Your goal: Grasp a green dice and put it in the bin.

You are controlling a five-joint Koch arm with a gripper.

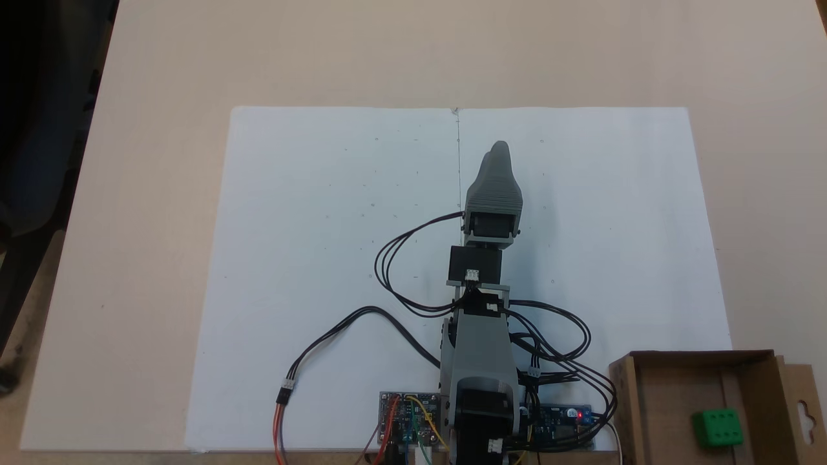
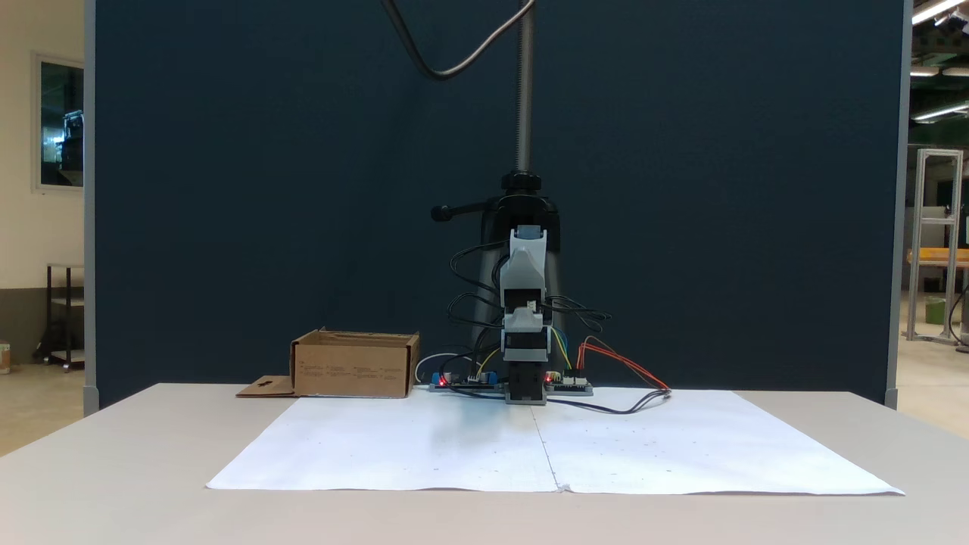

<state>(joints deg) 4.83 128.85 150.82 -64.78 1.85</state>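
Above the middle of the white paper sheet [image 1: 336, 278], the robot's grey hand [image 1: 499, 150] points away from its base, raised clear of the worktop [image 1: 161, 77]. Its two jaws lie stacked one behind the other for both fixed cameras, so I cannot tell whether it is open or closed; nothing green shows at its tip. Behind the hand, the grey arm [image 1: 481, 349] runs back to its base, with black cables looping to either side and circuit boards [image 1: 408, 408] beside the base. Well apart from the hand, at the lower right of the downward-looking fixed view, sits the brown cardboard bin [image 1: 623, 400], with the green dice [image 1: 717, 427] resting on its floor near the flap with the hang-hole. The task therefore looks complete. The dice shows six dark pips on its upward face and sits slightly turned against the bin walls. As a cube it has no long axis. It is probably light, rigid plastic, smooth and a little slippery, with rounded edges; two opposite flat faces would likely be the surest place to grip it. From the front fixed view, the bin [image 2: 354, 367] stands left of the arm, its wall hiding the dice.
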